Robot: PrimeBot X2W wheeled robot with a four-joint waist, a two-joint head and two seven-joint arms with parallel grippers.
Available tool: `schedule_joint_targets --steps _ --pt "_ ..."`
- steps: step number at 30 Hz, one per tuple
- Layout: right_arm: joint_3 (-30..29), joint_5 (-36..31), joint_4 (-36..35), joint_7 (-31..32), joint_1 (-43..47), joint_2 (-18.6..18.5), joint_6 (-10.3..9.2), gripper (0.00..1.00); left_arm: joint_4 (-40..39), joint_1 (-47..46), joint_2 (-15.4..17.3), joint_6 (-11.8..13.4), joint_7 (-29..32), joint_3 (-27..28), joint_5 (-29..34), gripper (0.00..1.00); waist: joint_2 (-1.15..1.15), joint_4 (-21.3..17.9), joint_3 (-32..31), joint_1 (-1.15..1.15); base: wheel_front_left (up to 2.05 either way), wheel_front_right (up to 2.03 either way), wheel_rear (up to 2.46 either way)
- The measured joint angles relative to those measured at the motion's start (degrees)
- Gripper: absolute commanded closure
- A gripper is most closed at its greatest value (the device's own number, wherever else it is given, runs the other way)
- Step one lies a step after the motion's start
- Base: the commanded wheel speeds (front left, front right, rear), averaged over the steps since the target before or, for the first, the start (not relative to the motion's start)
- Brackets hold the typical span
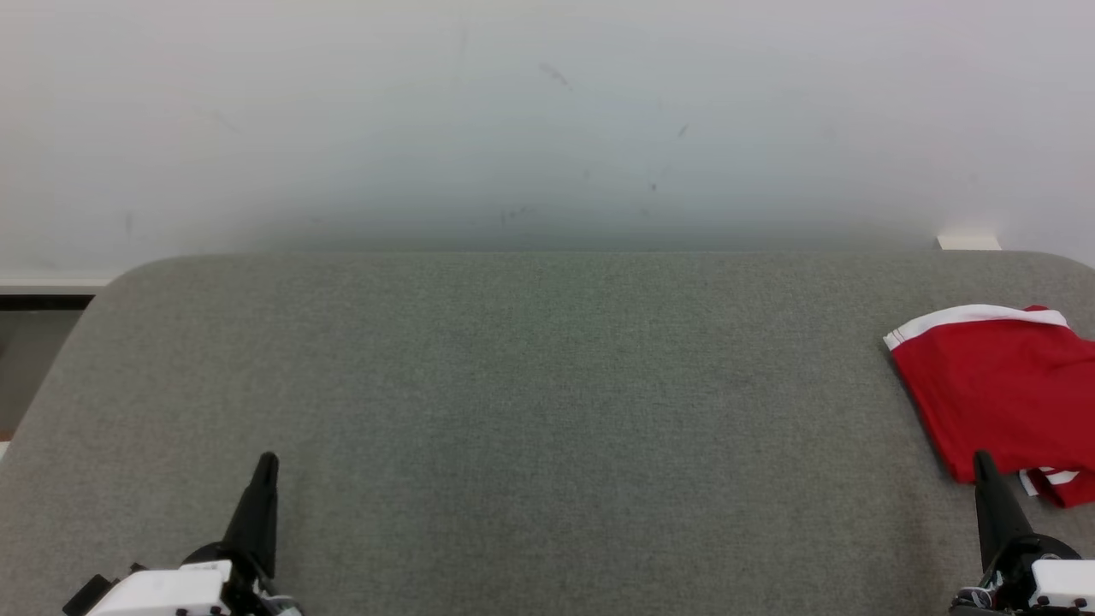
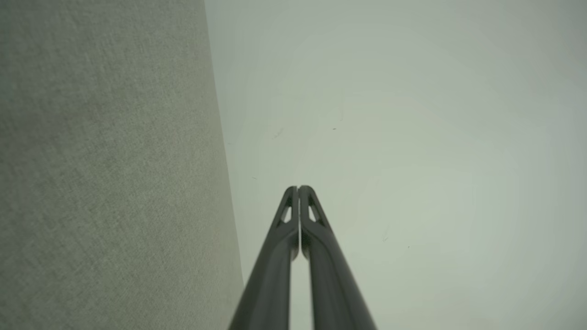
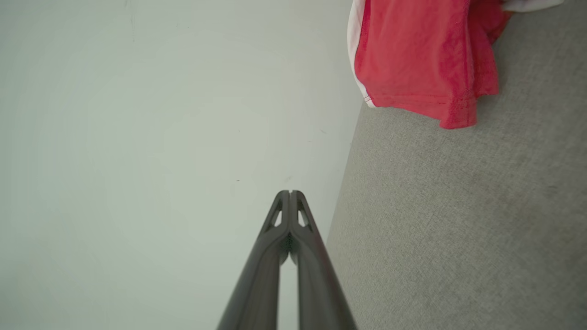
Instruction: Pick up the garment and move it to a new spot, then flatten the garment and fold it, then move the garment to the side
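Red garment (image 1: 992,385) near right end; grey felt table (image 1: 513,385) spreads wide leftward.

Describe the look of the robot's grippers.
Left gripper and right gripper match: two long, dark grey fingers tapering to rounded tips, with small triangular cut-outs near the ends. Each rises from a white wrist housing.

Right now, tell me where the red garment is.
The garment lies on the grey table, far right in the head view, just beyond the right gripper.
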Motion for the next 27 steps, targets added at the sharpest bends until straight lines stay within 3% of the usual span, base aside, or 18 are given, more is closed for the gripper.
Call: schedule_joint_targets --steps 27 --pt "0.00 0.00 0.00 0.00 -0.01 0.00 0.00 1.00 0.01 -0.01 -0.12 0.00 0.40 0.29 0.32 1.00 0.00 0.00 0.00 0.00 0.00 0.00 0.00"
